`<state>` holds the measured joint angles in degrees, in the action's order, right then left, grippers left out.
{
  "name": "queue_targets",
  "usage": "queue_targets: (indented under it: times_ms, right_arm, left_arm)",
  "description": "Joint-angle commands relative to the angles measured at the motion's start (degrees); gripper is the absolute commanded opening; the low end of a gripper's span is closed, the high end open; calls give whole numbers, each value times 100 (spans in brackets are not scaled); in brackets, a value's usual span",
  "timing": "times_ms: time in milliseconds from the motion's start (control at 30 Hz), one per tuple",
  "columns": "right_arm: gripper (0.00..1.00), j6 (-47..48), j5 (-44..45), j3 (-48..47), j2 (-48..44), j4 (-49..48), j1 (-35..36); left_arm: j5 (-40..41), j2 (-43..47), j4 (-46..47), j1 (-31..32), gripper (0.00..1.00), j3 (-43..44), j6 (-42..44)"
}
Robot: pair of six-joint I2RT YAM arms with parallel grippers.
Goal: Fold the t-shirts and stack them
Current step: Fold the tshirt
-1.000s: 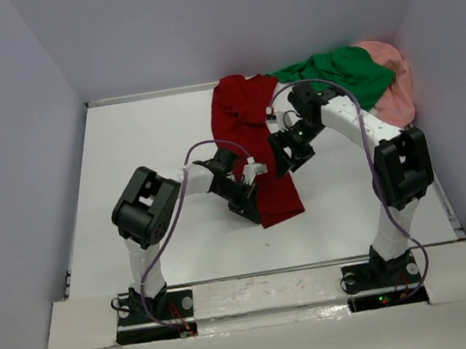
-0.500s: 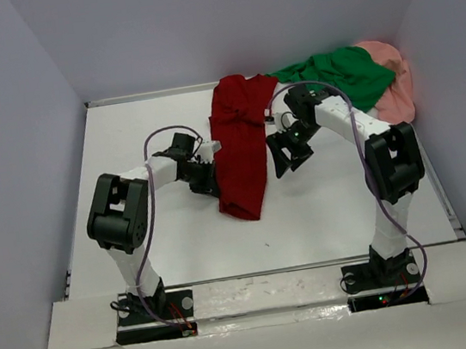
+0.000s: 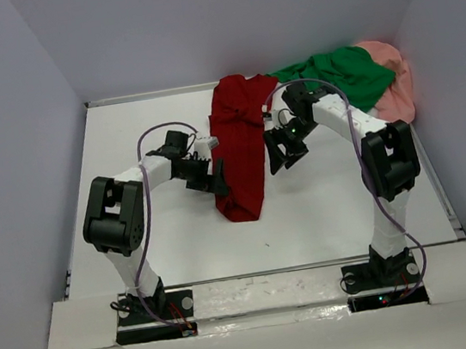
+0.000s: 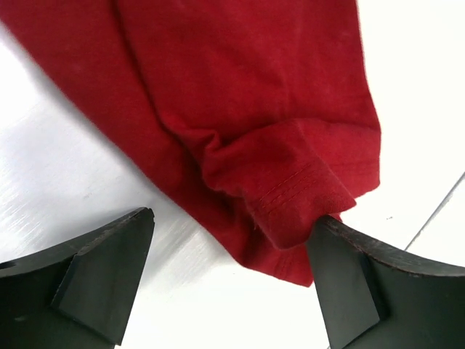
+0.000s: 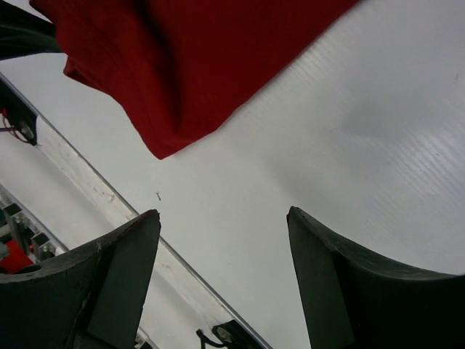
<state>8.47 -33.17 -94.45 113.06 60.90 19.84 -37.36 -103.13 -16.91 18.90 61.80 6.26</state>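
The dark red soft cloth t-shirt (image 3: 242,143) (image 4: 247,109) (image 5: 196,58) lies in a long bunch, its stitched hem (image 4: 298,193) just ahead of the left gripper (image 3: 216,177) (image 4: 229,291), whose fingers are spread and empty. The right gripper (image 3: 280,152) (image 5: 225,283), also spread, hovers beside the opposite edge. Limp and light, the shirt would likely sag, so a pinch at a hem corner seems best.

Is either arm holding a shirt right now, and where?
Nothing is held. The left gripper hangs open over a sleeve of the red shirt; the right gripper is open above the table.
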Motion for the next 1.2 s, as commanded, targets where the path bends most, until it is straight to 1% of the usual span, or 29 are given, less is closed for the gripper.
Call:
queue_targets:
  times_ms: [0, 100, 200, 233, 300, 333, 367, 400, 433, 500, 533, 600, 633, 700, 767, 800, 867, 900, 967, 1000, 1033, 1100, 1167]
  right_arm:
    - [76, -161, -829, 208, 225, -97, -32]
    - [75, -153, -937, 322, 340, -70, -32]
    - [75, -74, -885, 419, 261, -114, -32]
    - [75, -65, -815, 410, 209, -114, -32]
    - [75, -56, -762, 393, 173, -105, -32]
    - [75, -47, -753, 375, 164, -105, -32]
    - [75, -47, -700, 375, 173, -105, -32]
    - [75, -47, -691, 375, 182, -105, -32]
    - [75, -38, -691, 384, 208, -96, -32]
    - [75, -30, -674, 410, 226, -88, -32]
    - [75, -30, -682, 428, 243, -105, -32]
    - [75, -29, -656, 419, 261, -114, -32]
    - [75, -30, -630, 402, 244, -114, -32]
    - [75, -21, -612, 393, 226, -114, -32]
    - [75, -3, -621, 375, 182, -96, -32]
    - [75, 5, -603, 393, 95, -114, -32]
    - [75, -21, -507, 498, -63, -358, -32]
    - [75, -29, -428, 637, -169, -499, -32]
    - [75, -21, -209, 875, -511, -895, -32]
    - [75, -3, -155, 963, -626, -1027, -32]
    - [75, 40, -120, 1068, -853, -1315, -32]
    - [76, 67, -155, 1288, -1074, -1607, -32]
    - [76, 85, -391, 1552, -1285, -1827, -32]
  left_arm:
    - [-463, -304, -558, 132, 99, -265, 445]
    - [-579, -260, -673, 229, 99, -274, 578]
    - [-771, -155, -883, 229, 94, -291, 823]
    - [-825, -128, -980, 229, 86, -257, 981]
    - [-921, -128, -1200, 237, 78, -178, 1227]
    - [-1174, -137, -1566, 229, 75, -116, 1411]
    - [-1307, -128, -1744, 229, 74, 6, 1561]
    - [-1744, -67, -2303, 229, 73, 86, 2145]
    - [-1948, -23, -2604, 246, 72, 182, 2490]
    - [-2160, 143, -2913, 246, 72, 420, 2818]
    - [-2170, 370, -2932, 238, 75, 516, 2880]
    - [-2091, 644, -2592, 229, 79, 526, 2566]
    - [-1978, 880, -2468, 237, 85, 491, 2486]
    - [-1872, 1057, -2266, 229, 90, 491, 2302]
    - [-1792, 1111, -2238, 229, 90, 517, 2257]
    - [-1661, 1163, -1890, 203, 91, 474, 2074]
    - [-1555, 1409, -1536, 185, 93, 307, 1600]
    - [-1241, 1506, -1039, 185, 93, 228, 1415]
    - [-652, 1857, -526, 176, 94, -61, 888]
    - [-423, 1971, -72, 185, 95, -167, 729]
    - [-151, 2199, 185, 185, 95, -273, 510]
    - [-8, 2411, 503, 185, 95, -563, 350]
    - [404, 2649, 872, 185, 96, -730, 96]
